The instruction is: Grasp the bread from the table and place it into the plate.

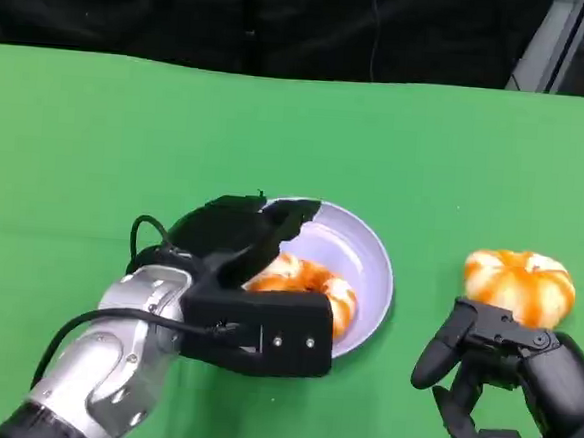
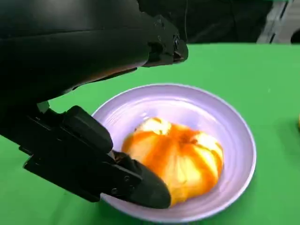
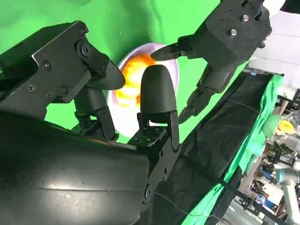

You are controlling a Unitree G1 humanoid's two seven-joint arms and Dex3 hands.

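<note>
An orange-and-white bread (image 1: 313, 281) lies in the pale lilac plate (image 1: 374, 260) at the table's middle. My left hand (image 1: 245, 241) hovers over the plate's near-left side. In the left wrist view its fingers (image 2: 159, 47) are raised well above the bread (image 2: 176, 157), while its thumb (image 2: 136, 185) lies at the bread's edge inside the plate (image 2: 234, 126). A second, similar bread (image 1: 520, 283) sits on the green table to the right. Just in front of it, my right hand (image 1: 506, 379) has its fingers nearly closed and holds nothing.
The green table (image 1: 97, 145) stretches wide at the left and back, ending at a black curtain. The right wrist view looks past my right hand's fingers (image 3: 157, 89) to the plate (image 3: 171, 70) and my left hand (image 3: 229, 37).
</note>
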